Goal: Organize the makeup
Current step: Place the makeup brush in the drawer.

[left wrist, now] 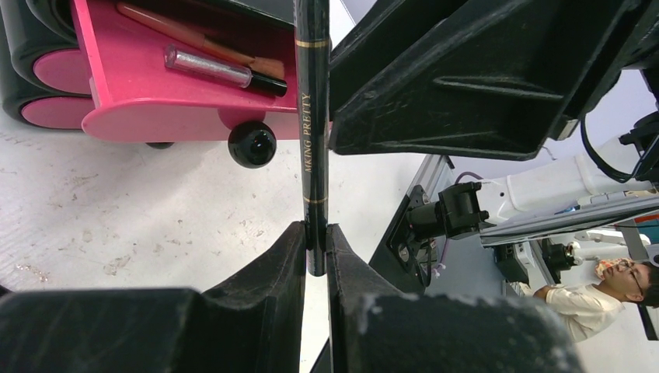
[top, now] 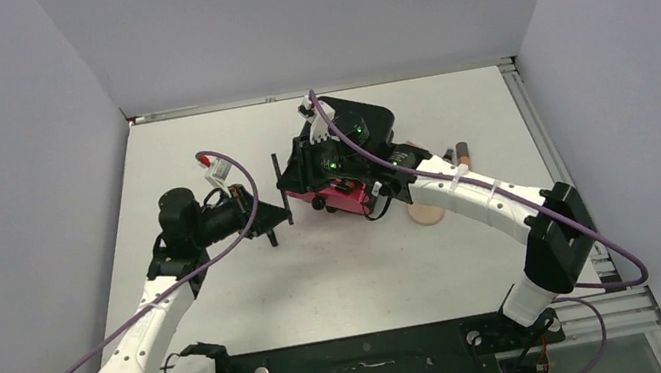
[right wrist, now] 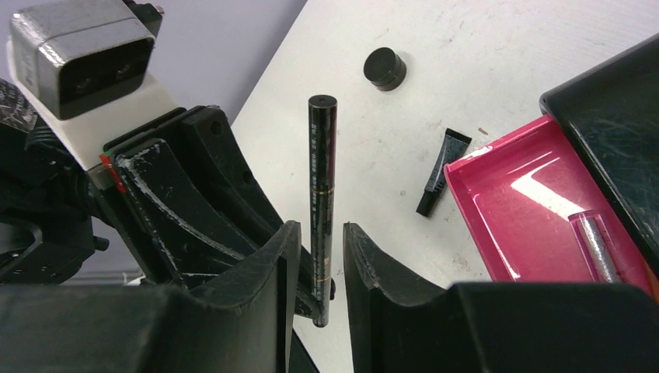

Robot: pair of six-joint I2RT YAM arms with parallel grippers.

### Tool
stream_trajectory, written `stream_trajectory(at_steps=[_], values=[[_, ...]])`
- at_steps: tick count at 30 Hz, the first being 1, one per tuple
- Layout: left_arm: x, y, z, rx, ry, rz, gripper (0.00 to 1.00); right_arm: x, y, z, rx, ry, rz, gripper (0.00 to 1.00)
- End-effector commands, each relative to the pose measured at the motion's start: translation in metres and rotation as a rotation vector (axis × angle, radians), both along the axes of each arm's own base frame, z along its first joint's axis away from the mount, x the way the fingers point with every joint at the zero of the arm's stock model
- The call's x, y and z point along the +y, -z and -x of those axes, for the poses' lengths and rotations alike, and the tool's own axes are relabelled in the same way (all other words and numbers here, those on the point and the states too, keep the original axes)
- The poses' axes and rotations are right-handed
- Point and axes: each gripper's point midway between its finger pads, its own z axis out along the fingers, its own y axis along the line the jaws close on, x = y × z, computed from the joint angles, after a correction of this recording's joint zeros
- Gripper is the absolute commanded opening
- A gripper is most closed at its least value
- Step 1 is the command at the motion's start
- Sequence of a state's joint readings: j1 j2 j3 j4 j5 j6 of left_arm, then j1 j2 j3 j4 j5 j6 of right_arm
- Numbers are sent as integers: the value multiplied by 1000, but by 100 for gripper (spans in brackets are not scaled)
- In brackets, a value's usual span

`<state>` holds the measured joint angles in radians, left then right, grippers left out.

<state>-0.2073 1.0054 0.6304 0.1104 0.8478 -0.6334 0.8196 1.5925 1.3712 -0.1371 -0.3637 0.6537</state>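
A thin black pencil (left wrist: pixel 313 116) with gold lettering stands upright, its lower end pinched between the fingers of my left gripper (left wrist: pixel 315 233), which is shut on it. From the other side, my right gripper (right wrist: pixel 315 229) straddles the same pencil (right wrist: pixel 321 171); its jaws stand slightly apart, with a gap on each side of the shaft. From above, the pencil (top: pixel 279 183) hangs between the two arms, just left of the open pink drawer (top: pixel 340 197). That drawer (left wrist: pixel 155 109) holds a silvery dark-capped tube (left wrist: pixel 217 68) and an orange-handled brush (left wrist: pixel 186 31).
A small black round jar (right wrist: pixel 385 68) and a short dark tube (right wrist: pixel 437 171) lie on the white table beside the drawer (right wrist: pixel 528 217). A round peach disc (top: pixel 428 214) and a tan tube (top: pixel 461 152) sit right of the cabinet. A black knob (left wrist: pixel 252 144) is on the drawer front.
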Motion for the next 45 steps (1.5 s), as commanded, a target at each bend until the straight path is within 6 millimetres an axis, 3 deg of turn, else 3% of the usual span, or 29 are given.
stream_trajectory(at_steps=[1,7,25,39,42,45], values=[[-2,-11,-1,-55,25,24,0,5,-14,-3,-40,-12,-13,24],[-2,-12,1,-61,30,27,0,5,-9,-1,-31,-18,3,23],[-1,-10,-2,-53,15,22,0,7,-12,3,-28,-37,-13,5],[-1,2,-6,29,24,-4,0,7,-11,2,-26,-29,-15,5],[-1,6,-8,48,21,-10,12,6,-11,2,-27,-26,-14,5],[1,2,-8,25,2,-10,34,5,-10,1,-27,-20,-12,5]])
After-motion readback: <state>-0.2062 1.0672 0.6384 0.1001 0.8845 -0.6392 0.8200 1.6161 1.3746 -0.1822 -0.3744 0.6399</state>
